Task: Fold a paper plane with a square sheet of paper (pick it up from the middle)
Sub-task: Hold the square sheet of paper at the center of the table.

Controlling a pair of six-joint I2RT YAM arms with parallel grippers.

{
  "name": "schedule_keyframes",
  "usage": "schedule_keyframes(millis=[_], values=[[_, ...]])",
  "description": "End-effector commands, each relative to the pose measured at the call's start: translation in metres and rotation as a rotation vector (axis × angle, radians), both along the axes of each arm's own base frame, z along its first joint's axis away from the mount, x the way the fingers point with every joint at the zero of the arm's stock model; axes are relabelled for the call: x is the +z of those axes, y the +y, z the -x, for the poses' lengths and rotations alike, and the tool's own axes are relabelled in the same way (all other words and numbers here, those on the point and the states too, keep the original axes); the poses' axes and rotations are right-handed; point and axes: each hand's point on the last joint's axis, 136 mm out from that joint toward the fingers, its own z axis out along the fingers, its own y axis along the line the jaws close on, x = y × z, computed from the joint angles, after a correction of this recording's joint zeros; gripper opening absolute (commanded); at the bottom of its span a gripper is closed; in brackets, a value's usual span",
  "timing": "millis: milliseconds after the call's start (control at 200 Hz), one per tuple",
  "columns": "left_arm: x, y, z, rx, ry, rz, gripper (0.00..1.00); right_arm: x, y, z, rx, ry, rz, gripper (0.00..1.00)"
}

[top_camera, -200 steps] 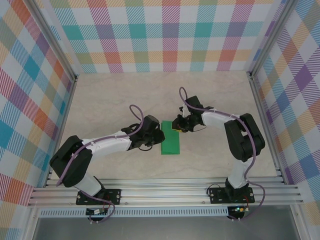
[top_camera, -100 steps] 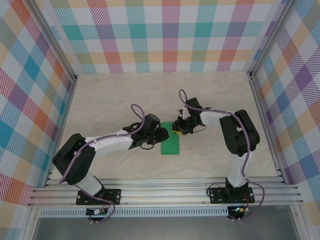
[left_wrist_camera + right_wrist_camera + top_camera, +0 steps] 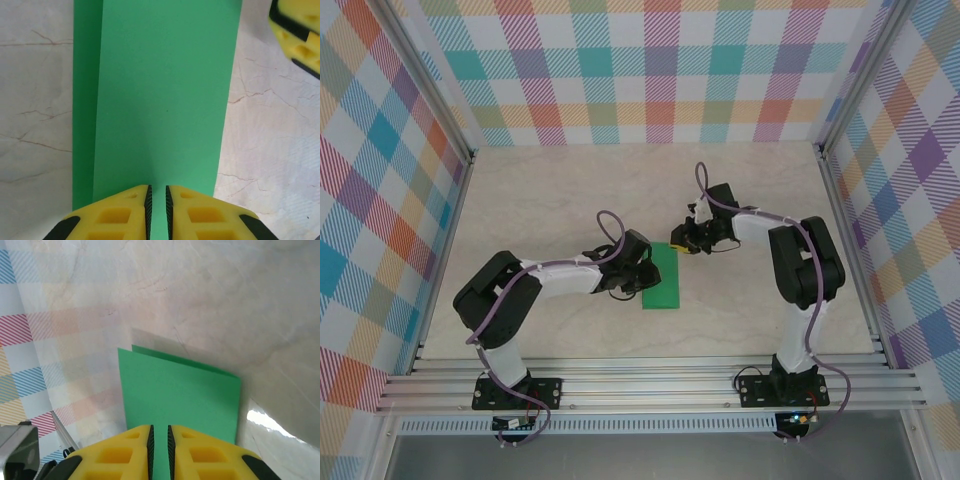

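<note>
Folded green square sheet of paper (image 3: 665, 287) on the counter (image 3: 550, 200); left fingers (image 3: 125, 212) and right fingers (image 3: 122, 452) nearly closed at its edges.

square sheet of paper (image 3: 662, 282), bright green, folded into narrow rectangle, lying on tabletop (image 3: 540, 200)

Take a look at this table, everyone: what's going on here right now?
Two robot arms are working on a green paper that lies on the table. It is already folded into a narrow two-layer rectangle, with no plane nose or wings yet. The left fingers, nearly closed, come onto it from its left side. The right fingers, also nearly closed, are at its far right corner. Whether either pair pinches the paper is unclear.
</note>
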Motion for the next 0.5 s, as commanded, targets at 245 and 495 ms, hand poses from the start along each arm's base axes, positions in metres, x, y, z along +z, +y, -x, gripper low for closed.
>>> schedule_keyframes(millis=[245,495], values=[[-0.023,0.012,0.007,0.005,0.050,-0.082,0.17,-0.029,0.002,-0.008,0.040,0.020,0.025,0.18],[-0.036,0.019,0.011,-0.002,0.070,-0.160,0.14,-0.014,0.003,-0.008,0.075,-0.006,0.020,0.19]])
